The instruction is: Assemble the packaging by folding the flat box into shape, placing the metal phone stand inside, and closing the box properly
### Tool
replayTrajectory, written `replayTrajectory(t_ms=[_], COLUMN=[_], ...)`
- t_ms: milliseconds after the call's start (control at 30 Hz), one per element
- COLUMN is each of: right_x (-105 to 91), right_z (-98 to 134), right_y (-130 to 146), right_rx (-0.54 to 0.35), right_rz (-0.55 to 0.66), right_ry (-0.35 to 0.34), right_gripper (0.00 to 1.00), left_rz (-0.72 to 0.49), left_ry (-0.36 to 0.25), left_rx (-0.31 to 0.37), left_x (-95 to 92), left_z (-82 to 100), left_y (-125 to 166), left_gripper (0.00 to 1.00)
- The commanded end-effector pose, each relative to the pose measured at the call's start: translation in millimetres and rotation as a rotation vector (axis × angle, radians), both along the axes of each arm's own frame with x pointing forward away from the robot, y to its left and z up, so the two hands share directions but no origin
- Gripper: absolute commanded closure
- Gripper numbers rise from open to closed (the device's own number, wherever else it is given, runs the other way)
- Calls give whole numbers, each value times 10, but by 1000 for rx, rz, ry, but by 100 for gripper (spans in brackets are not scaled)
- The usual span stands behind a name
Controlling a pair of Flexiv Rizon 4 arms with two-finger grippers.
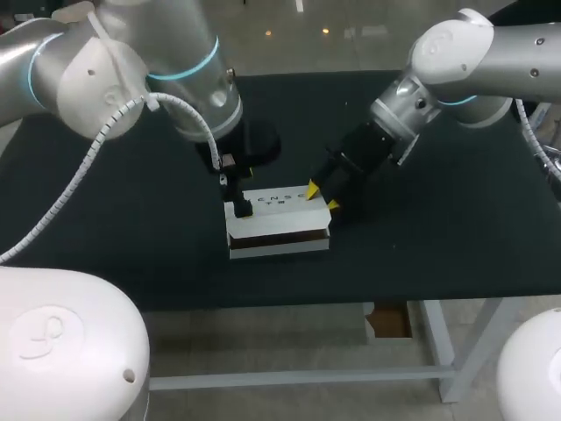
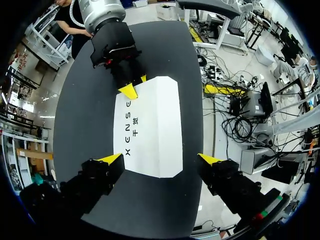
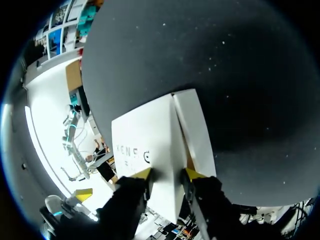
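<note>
The white box [image 1: 279, 224] lies folded on the black table, printed lid upward, with a brown seam along its front. My left gripper [image 2: 160, 160] hangs just above the box [image 2: 152, 127], wide open, one yellow tip on each side and neither touching. My right gripper [image 1: 322, 198] is at the box's right end. In the right wrist view its two fingers straddle the ridge between the lid [image 3: 145, 145] and the side wall [image 3: 196, 132], and the right gripper [image 3: 167, 174] is part open around that corner. The metal phone stand is not visible.
The black tabletop [image 1: 131, 246] is bare around the box. Its front edge [image 1: 263, 305] runs close below the box. My left arm's cable [image 1: 83, 171] hangs over the table's left part.
</note>
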State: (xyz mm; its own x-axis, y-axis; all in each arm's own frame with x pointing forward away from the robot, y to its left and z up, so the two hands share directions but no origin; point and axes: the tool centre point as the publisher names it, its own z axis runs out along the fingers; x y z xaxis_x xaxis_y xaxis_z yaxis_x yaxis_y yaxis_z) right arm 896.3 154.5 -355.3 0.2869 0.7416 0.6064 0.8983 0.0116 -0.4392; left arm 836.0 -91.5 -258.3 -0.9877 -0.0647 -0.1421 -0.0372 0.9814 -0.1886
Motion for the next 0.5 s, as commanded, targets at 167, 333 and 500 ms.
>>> replayTrajectory(t_ms=[167, 333, 500], right_x=[-9, -9, -9], right_z=[-15, -15, -15], right_y=[7, 7, 7], right_rx=[2, 2, 2], right_rz=[-1, -1, -1], right_ry=[-1, -1, -1], right_gripper=[60, 60, 62], left_rz=[9, 20, 51], left_ry=[3, -10, -19], left_rx=[35, 33, 5], left_x=[23, 54, 110], left_z=[9, 25, -91], left_y=[-118, -111, -105], left_gripper=[0, 0, 0])
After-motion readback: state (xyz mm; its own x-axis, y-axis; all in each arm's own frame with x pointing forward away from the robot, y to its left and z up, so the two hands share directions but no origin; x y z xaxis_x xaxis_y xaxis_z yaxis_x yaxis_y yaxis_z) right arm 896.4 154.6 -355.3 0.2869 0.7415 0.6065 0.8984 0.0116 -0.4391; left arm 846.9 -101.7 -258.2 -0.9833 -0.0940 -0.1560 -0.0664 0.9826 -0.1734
